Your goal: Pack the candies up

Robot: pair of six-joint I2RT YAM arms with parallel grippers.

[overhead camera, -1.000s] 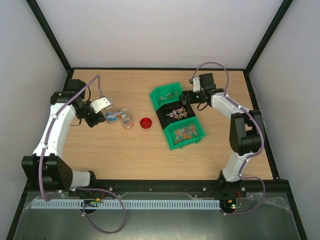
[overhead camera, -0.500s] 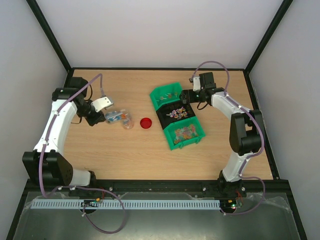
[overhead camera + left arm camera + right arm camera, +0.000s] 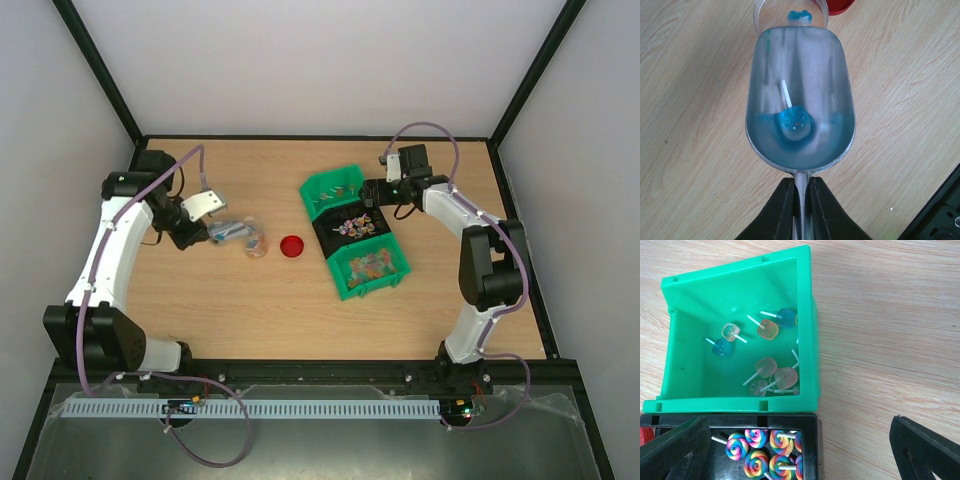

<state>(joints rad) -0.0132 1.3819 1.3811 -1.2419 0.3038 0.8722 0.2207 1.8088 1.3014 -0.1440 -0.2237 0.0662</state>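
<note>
Candy [image 3: 794, 124] lies in the scoop [image 3: 800, 70], left gripper [image 3: 801, 192] clamped on its handle. Next it should be tipped into the jar [image 3: 782, 9]. Right gripper [image 3: 799, 435] is spread wide.

You have bright, even light with soft shadows; the metal scoop [image 3: 805, 65] looks perhaps slightly blurred

Top external: high, behind the arm bases, looking down on the whole table [image 3: 250, 300]. Left wrist: close, facing straight down past the left gripper [image 3: 801, 200] onto the scoop [image 3: 800, 100]. Right wrist: close above the green bin [image 3: 690, 375], which the top view also shows.
</note>
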